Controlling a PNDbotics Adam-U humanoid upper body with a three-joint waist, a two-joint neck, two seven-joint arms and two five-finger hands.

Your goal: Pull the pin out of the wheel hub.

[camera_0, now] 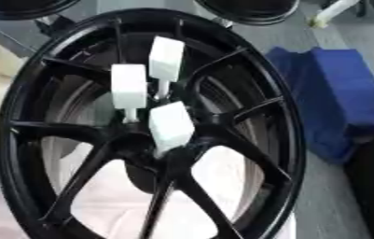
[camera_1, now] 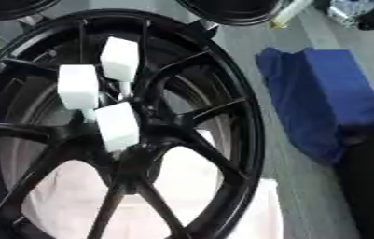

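Left eye view: black multi-spoke wheel hub (camera_0: 141, 140) lying face-up over pale sheeting (camera_0: 116, 196), presumably to protect its finish; three white block-headed pins (camera_0: 170, 127) stand clustered at the hub's centre, stems seated, heads free for pulling. Right eye view: same pins, none withdrawn; blue cloth (camera_1: 328, 98) beside the rim. No robot hand shows, so its state cannot be told.

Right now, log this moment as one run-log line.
wheel hub: black, lying flat | pins: three white blocks standing in hub, none pulled | robot hand: neither in view | beside wheel: blue cloth
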